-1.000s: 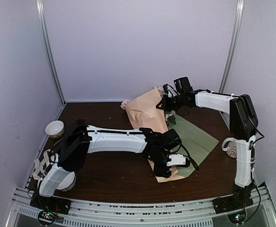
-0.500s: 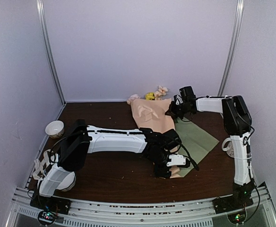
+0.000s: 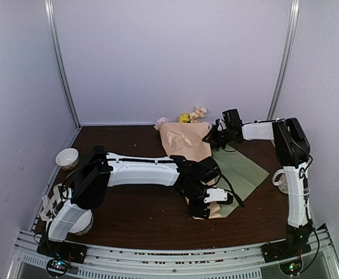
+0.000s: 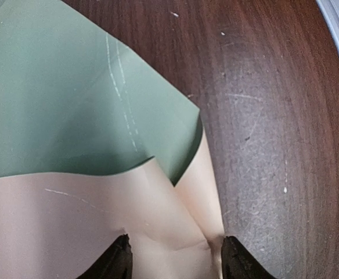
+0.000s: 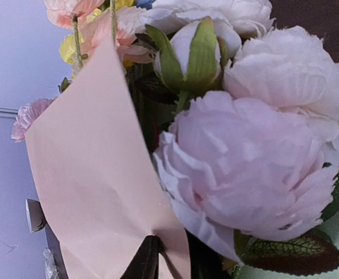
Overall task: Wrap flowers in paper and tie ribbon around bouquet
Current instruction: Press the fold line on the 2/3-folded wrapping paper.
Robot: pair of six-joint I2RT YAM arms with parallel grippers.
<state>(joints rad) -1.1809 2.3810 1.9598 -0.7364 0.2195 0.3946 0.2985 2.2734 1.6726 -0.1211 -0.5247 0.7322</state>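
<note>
While pale lilac walls (image 3: pixel 169 58) and aluminium uprights (image 3: pixel 62 64) close in the booth, I reach both arms across a scuffed dark-brown wooden table (image 3: pixel 129 212). My left gripper (image 4: pixel 178 260) has its fingertips set apart on either side of the creased narrow end of the peach-pink bouquet (image 3: pixel 184 142). I cannot tell whether they pinch the paper. My right gripper (image 3: pixel 212 137) sits at the cone's wide mouth near the back wall, with one dark fingertip (image 5: pixel 148 260) against the paper edge beside the pink and white flowers (image 5: pixel 245 174). It stands slightly open. A sage green sheet (image 3: pixel 242 168) lies flat under the cone. A white bowl (image 3: pixel 67 157) sits far left and a mug (image 3: pixel 281 180) far right.
</note>
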